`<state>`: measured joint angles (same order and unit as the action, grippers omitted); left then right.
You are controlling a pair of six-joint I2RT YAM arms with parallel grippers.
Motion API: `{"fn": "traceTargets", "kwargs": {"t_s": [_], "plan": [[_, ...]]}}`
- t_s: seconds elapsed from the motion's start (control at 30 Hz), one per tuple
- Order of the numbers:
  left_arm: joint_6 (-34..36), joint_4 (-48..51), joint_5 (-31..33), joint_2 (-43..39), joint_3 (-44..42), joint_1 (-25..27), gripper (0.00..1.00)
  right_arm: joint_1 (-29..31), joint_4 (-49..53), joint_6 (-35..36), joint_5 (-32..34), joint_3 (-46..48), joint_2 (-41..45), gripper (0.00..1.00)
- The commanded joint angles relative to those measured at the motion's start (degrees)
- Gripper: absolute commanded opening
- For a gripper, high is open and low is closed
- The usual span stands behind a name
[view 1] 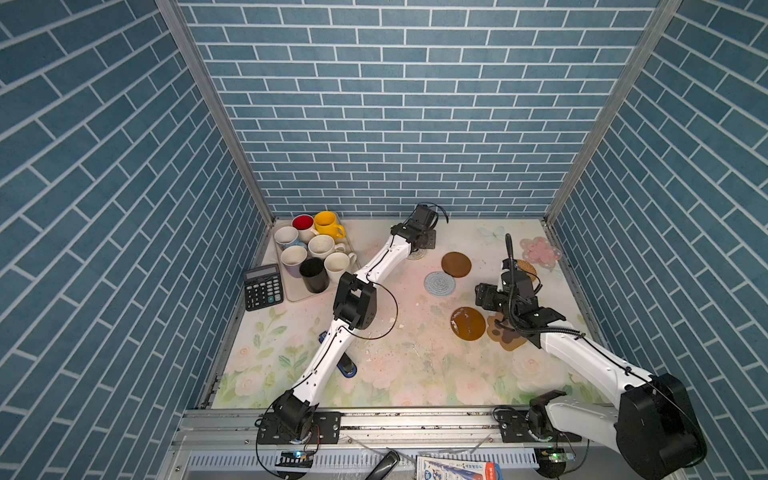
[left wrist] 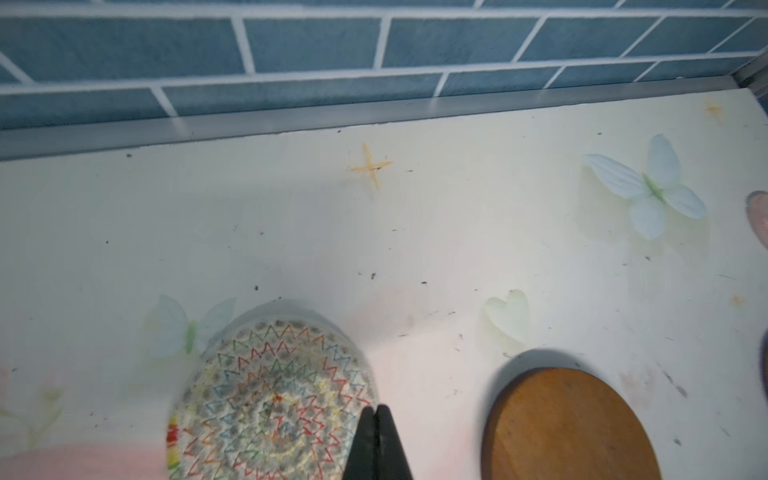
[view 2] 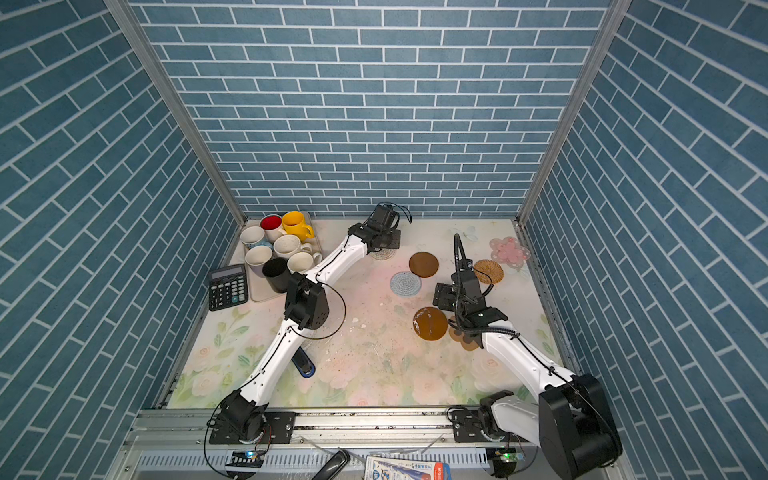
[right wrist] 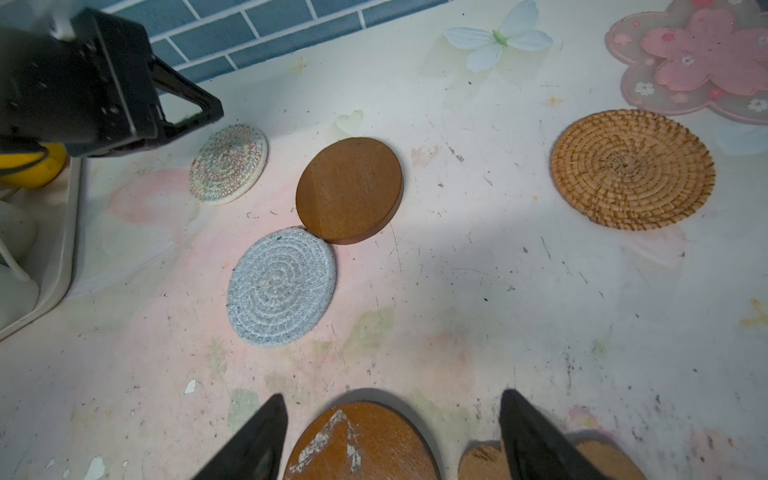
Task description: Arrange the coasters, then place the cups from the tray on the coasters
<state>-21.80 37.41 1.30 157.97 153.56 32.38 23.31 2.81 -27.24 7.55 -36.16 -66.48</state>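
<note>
Several cups stand on the beige tray point(view 1: 297, 293) at the far left, among them a yellow one point(view 1: 326, 224) and a black one point(view 1: 313, 274). The coasters lie on the right half of the table. My left gripper point(left wrist: 377, 409) is shut with nothing between its jaws, its tips at the rim of the white woven coaster point(left wrist: 270, 399), beside a brown disc point(left wrist: 569, 428). My right gripper point(right wrist: 392, 397) is open, low over a scratched brown disc point(right wrist: 361, 444) and the paw-shaped coaster point(right wrist: 482, 461). Beyond lie the light blue woven point(right wrist: 282, 286), rattan point(right wrist: 631, 168) and pink flower point(right wrist: 698, 62) coasters.
A black calculator point(view 1: 262, 286) lies just left of the tray's front end. A dark blue object point(view 1: 347, 365) lies under my left forearm. The brick back wall point(left wrist: 291, 62) stands close behind the left gripper. The light blue coaster touches the plain brown disc point(right wrist: 349, 189).
</note>
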Motion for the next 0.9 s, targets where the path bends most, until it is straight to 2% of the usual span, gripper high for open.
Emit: {"fn": "traceTargets", "kwargs": {"t_s": [0.0, 0.33, 0.6, 0.87], "plan": [[-2.6, 0.5, -1.9, 1.3, -1.2, -1.5, 0.0, 0.4, 1.0, -1.9, 1.1, -1.5, 0.9, 0.81], [-4.2, 4.2, -1.1, 2.8, -1.3, -3.2, 0.0, 1.7, 1.2, -2.7, 0.8, -3.6, -0.8, 0.8], [-1.1, 7.1, 5.0, 1.6, -4.1, -3.3, 0.0, 3.3, 2.3, -2.8, 1.9, -5.3, -1.4, 0.8], [-1.0, 4.6, 7.9, -3.4, -12.6, -4.9, 0.0, 4.9, 3.7, -2.8, 2.9, -7.3, -2.8, 0.8]]}}
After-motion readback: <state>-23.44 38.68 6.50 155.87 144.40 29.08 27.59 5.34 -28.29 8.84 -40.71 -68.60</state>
